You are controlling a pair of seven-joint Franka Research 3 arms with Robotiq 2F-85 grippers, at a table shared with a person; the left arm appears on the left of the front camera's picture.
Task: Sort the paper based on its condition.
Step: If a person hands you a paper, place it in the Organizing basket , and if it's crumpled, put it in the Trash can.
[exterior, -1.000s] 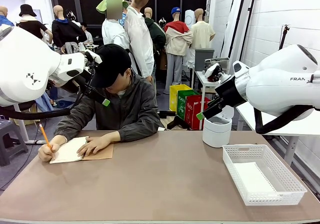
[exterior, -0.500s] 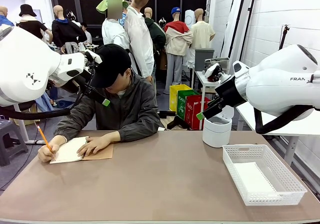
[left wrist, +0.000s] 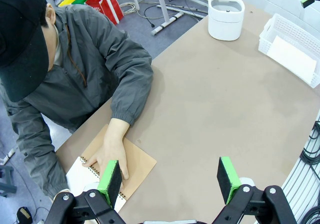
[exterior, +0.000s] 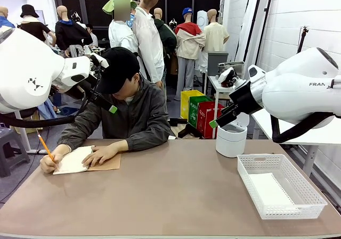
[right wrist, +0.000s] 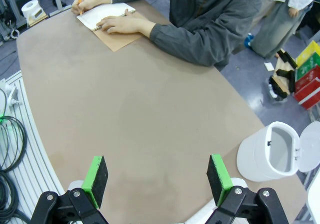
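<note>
One sheet of paper (left wrist: 292, 59) lies in the basket (left wrist: 280, 27), far beyond both open grippers' fingers (left wrist: 111, 175).

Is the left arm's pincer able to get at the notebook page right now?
Probably not yet. The left pincer hangs open above the notebook, but the person's hand lies flat across it and the other hand is writing on the page with a pencil.
</note>
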